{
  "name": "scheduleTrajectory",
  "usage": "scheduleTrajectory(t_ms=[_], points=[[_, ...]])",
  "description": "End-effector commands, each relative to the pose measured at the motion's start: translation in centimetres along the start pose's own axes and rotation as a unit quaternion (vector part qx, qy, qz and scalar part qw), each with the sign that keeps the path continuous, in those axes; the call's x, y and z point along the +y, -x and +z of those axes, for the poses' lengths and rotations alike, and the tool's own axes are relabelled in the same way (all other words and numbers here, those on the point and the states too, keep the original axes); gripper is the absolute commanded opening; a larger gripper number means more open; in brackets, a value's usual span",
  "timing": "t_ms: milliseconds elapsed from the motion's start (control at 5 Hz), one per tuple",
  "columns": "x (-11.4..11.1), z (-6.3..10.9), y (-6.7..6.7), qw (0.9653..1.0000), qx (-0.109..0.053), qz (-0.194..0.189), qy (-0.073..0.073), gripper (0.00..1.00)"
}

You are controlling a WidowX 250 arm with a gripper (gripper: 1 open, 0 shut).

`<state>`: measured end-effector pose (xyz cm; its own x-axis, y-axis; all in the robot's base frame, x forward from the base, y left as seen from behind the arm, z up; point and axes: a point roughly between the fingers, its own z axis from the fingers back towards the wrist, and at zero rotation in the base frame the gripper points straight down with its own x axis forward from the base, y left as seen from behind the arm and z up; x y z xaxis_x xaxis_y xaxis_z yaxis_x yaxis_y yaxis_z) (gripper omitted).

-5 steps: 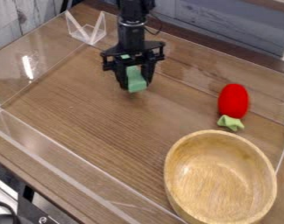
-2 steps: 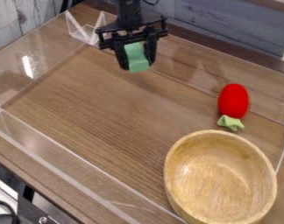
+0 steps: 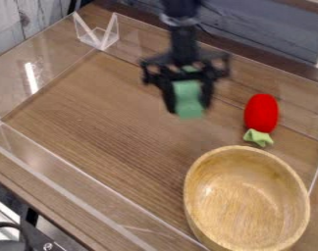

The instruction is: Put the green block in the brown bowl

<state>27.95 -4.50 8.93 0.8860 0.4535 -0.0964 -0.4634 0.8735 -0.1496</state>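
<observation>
Well, from the one camera I have, my gripper [image 3: 186,87] is drawn in on the green block [image 3: 189,102], a dark finger at either side, only as far apart as the block between them makes them stand; the arm and fingers are blurred, so I cannot tell how squarely the pads meet its faces. The block hangs over the upper middle of the table [image 3: 89,118], and its lower end juts out beneath my fingertips. The brown bowl [image 3: 245,208] sits nearer the camera and over to the right in the picture, wide and shallow, with nothing lying in it. I judge the step in hand to be the carry, with the grasp done and the release left to do. To do it well, I should hold an even squeeze, travel smoothly so the block does not swing or slip, and keep its low end high enough to pass over the bowl's near-side wall. The red toy strawberry [image 3: 261,111] with its green leaf tip [image 3: 257,137] lies just beyond the bowl, so I would come in on the side away from it, centre the block over the hollow, lower it gently, and only then spread my fingers
</observation>
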Motion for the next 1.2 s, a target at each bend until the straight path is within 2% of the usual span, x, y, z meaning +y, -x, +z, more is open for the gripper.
scheduleTrajectory(t_ms=[0,200,400,600,1000], points=[[-3.3,0.4,2.4,0.9992,-0.016,-0.033,0.014,0.00],[-5.8,-0.7,5.1,0.9955,-0.005,-0.093,0.012,0.00],[-6.6,-1.1,7.5,0.9931,-0.001,-0.116,0.014,0.00],[-6.3,-0.1,8.2,0.9886,-0.011,-0.146,0.034,0.00],[-5.5,0.5,8.8,0.9795,-0.008,-0.197,0.043,0.00]])
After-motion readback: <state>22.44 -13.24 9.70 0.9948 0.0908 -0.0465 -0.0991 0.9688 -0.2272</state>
